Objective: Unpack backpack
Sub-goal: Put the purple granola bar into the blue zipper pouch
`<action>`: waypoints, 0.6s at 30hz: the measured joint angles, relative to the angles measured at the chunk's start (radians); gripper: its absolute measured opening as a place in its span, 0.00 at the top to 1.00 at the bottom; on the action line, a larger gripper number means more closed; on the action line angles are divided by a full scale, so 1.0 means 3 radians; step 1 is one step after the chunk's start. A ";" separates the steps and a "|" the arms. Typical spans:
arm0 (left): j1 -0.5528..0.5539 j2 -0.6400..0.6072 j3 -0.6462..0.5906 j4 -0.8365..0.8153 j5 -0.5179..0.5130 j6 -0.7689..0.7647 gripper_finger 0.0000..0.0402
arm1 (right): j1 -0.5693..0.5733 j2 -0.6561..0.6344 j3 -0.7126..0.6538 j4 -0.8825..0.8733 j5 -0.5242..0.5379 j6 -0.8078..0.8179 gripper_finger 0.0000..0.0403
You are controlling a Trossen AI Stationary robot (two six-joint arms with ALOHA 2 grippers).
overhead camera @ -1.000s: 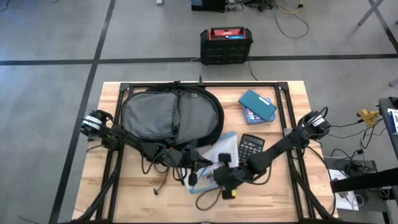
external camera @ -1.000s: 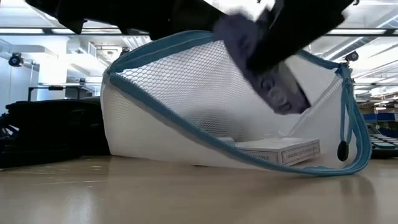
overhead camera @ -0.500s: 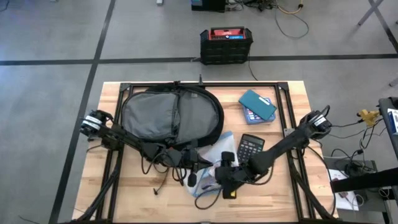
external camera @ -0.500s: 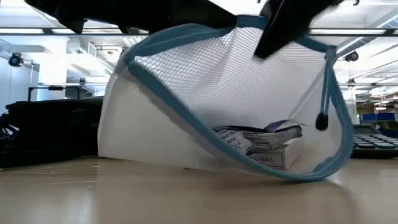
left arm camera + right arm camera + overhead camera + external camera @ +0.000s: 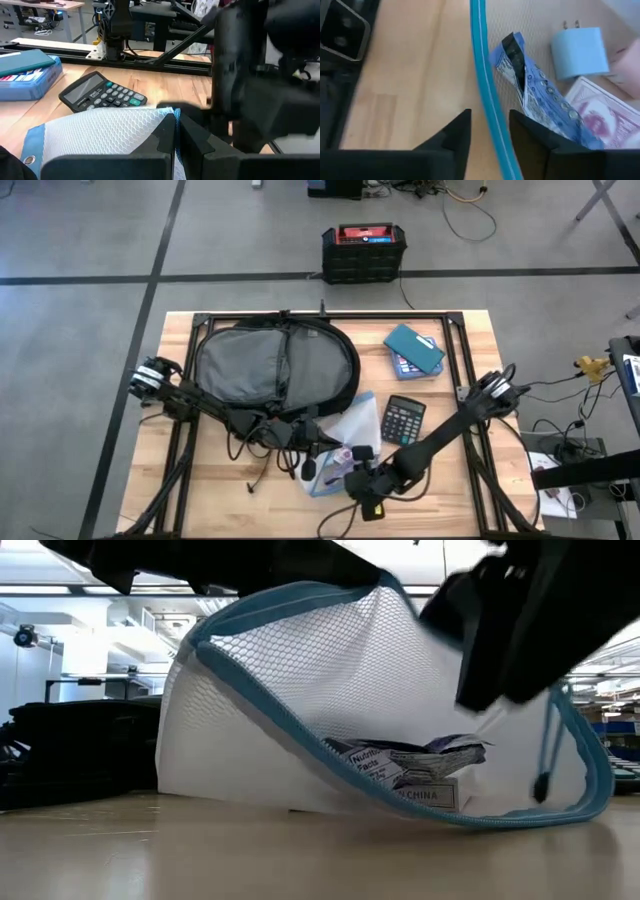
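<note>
Left hand [image 5: 177,135] pinching mesh pouch [image 5: 100,135], calculator [image 5: 102,93] beyond, blue case [image 5: 25,75]

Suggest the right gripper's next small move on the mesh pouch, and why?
Probably close the right gripper on the pouch's blue zipper edge, which runs between its slightly parted fingers. The left gripper is shut on the mesh pouch, holding it up.

I'm working in a lab or workshop hall. Past my left claw [image 5: 176,131], desks [image 5: 45,5] and equipment stands [image 5: 116,25] crowd the room. Ceiling strip lights [image 5: 90,588] run overhead. From above, grey concrete floor [image 5: 90,240] surrounds the wooden table [image 5: 215,490], with loose cables [image 5: 470,210] and a black crate [image 5: 363,253].
</note>
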State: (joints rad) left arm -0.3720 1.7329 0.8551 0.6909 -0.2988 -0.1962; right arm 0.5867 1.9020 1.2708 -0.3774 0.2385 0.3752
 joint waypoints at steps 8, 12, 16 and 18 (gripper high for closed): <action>0.0021 0.0000 0.0000 -0.0095 -0.0079 -0.0005 1.00 | -0.0349 -0.0100 0.0102 -0.0599 0.0298 -0.0024 0.98; 0.0007 -0.0001 0.0008 -0.0237 -0.0010 -0.0025 1.00 | -0.0155 -0.0356 0.0239 -0.0783 0.0179 0.0086 0.98; 0.0007 0.0000 0.0006 -0.0291 -0.0018 -0.0096 1.00 | 0.0028 -0.0678 0.0283 -0.1421 0.0166 0.0371 0.99; -0.0012 0.0000 0.0005 -0.0298 -0.0025 -0.0119 1.00 | 0.0023 -0.0870 0.0263 -0.2073 0.0372 0.0814 0.98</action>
State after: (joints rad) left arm -0.3756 1.7329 0.8566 0.6014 -0.3061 -0.2318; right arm 0.5937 1.6411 1.3496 -0.9992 0.3501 0.6196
